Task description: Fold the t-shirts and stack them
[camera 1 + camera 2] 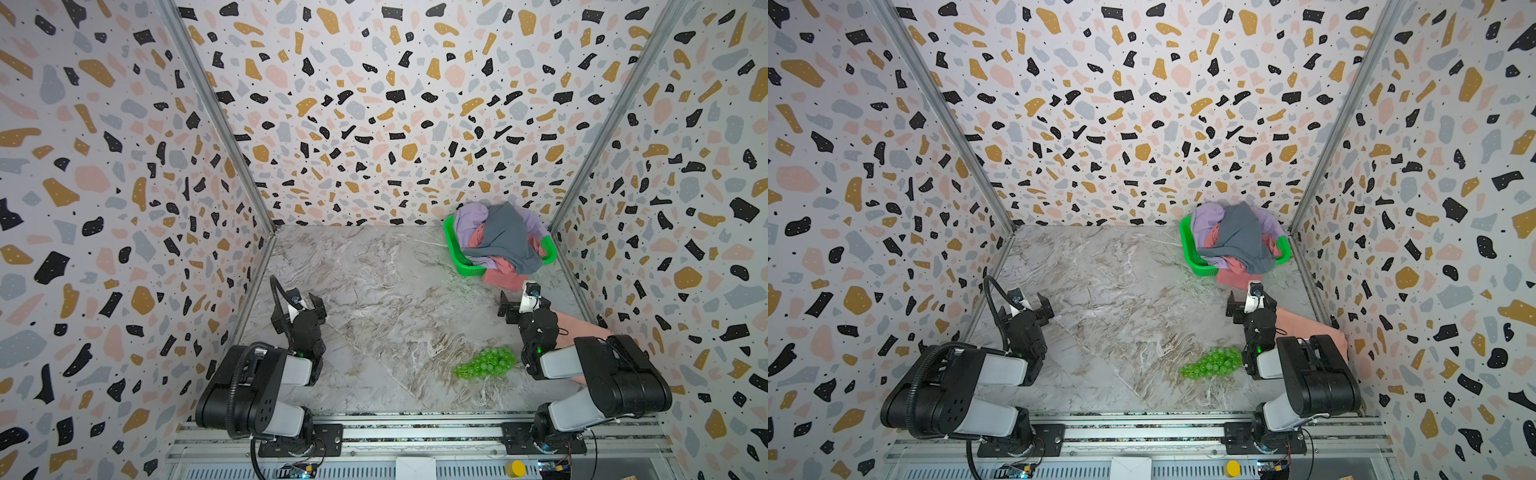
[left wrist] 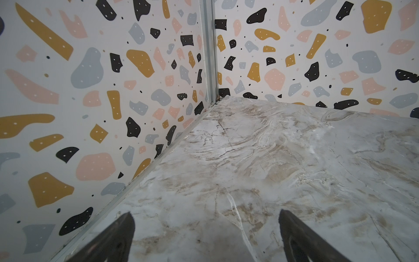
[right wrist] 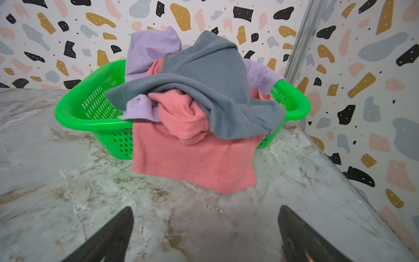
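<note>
surface (image 1: 374,291): marble, no folded stack visible anywhere on it.
basket (image 1: 455,249): green mesh, 1 o'clock corner, holds the heap.
grey t-shirt (image 1: 505,237): top of heap, crumpled, draped over the rim.
rose pink t-shirt (image 3: 192,158): under the grey, hem hangs over the basket front onto the surface.
lilac t-shirt (image 1: 469,218): bunched at the back of the heap.
salmon peach t-shirt (image 1: 1304,324): out on the surface at 3 o'clock, mostly hidden under the right arm; can't tell if folded.
right gripper (image 3: 204,213): jaws wide, empty, facing the pink hem, near it.
left gripper (image 2: 205,217): jaws wide, empty, 9 o'clock, well apart from all shirts.
grapes (image 1: 486,361): 5 o'clock, irrelevant.
progress: early by my read. Three shirts unfolded, stacking not started.
</note>
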{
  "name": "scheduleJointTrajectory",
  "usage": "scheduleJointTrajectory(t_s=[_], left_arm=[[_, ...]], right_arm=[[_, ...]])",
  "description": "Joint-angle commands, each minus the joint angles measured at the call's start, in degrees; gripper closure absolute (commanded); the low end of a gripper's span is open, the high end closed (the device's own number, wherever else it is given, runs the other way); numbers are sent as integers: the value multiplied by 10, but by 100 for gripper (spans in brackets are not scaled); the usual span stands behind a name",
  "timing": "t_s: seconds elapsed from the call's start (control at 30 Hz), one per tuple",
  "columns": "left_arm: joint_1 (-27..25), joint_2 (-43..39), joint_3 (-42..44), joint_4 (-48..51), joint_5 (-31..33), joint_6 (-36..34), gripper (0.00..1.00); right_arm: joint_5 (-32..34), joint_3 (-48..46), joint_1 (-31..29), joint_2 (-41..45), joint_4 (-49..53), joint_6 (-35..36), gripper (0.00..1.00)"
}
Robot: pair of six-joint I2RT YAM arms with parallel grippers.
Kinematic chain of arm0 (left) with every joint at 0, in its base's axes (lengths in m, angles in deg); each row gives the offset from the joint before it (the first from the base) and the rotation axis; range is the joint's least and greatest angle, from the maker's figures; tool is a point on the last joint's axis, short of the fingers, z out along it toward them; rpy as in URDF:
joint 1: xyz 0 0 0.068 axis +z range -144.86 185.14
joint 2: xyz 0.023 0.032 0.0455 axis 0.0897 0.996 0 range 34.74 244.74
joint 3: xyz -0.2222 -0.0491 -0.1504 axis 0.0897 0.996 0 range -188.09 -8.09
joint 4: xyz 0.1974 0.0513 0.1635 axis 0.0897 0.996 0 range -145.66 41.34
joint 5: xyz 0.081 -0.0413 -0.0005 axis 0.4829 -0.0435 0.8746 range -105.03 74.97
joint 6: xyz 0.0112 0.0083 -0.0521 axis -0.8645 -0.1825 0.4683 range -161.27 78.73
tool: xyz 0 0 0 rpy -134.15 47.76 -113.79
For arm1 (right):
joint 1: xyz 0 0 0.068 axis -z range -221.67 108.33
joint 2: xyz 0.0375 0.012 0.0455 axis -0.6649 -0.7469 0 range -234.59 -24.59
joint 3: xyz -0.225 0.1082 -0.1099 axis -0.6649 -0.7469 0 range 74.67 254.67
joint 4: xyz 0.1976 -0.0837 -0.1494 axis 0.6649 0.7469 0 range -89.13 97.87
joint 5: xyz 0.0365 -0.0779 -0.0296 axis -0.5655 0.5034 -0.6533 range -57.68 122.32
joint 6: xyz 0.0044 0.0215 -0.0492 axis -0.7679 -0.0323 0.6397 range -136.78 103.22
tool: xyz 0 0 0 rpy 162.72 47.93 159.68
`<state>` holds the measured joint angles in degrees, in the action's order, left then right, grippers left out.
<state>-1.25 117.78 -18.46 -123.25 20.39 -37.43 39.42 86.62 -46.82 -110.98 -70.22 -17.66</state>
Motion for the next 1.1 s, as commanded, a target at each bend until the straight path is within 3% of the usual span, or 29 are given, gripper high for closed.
scheduleJointTrajectory(t_s=[0.0, 0.17, 0.27, 0.37, 0.47, 0.6, 0.7, 0.77, 0.83, 0.87, 0.93, 1.0, 1.07], left_arm=[[2, -9, 4, -34, 5, 3, 0], [2, -31, -4, -19, 3, -6, 1], [1, -106, -96, 216, -23, 7, 0], [1, -161, -180, 351, -95, 50, 1], [-7, -191, -269, 457, -140, 136, 1], [-22, -179, -408, 611, -242, 301, 0], [-70, -166, -452, 632, -292, 372, 1], [-98, -161, -457, 615, -322, 401, 0], [-110, -163, -444, 549, -366, 382, 0], [-110, -164, -430, 501, -372, 405, 0], [-108, -163, -428, 506, -360, 416, 1], [-100, -154, -435, 518, -384, 409, 1], [-98, -135, -453, 527, -395, 388, 1]], right_arm=[[3, -2, -2, 10, -5, 7, 1], [-5, -11, -4, 34, -8, 13, 1], [-6, 65, -7, 132, 204, 4, 1], [-23, 145, -9, 212, 368, -77, 1], [-56, 239, -16, 253, 520, -208, 1], [-158, 376, -53, 237, 652, -306, 1], [-204, 419, -115, 215, 664, -364, 1], [-241, 405, -141, 213, 590, -370, 1], [-249, 412, -144, 210, 582, -381, 1], [-241, 426, -144, 206, 610, -382, 1], [-245, 441, -144, 194, 623, -362, 1], [-207, 456, -136, 167, 643, -334, 1], [-112, 476, -116, 128, 652, -297, 1]])
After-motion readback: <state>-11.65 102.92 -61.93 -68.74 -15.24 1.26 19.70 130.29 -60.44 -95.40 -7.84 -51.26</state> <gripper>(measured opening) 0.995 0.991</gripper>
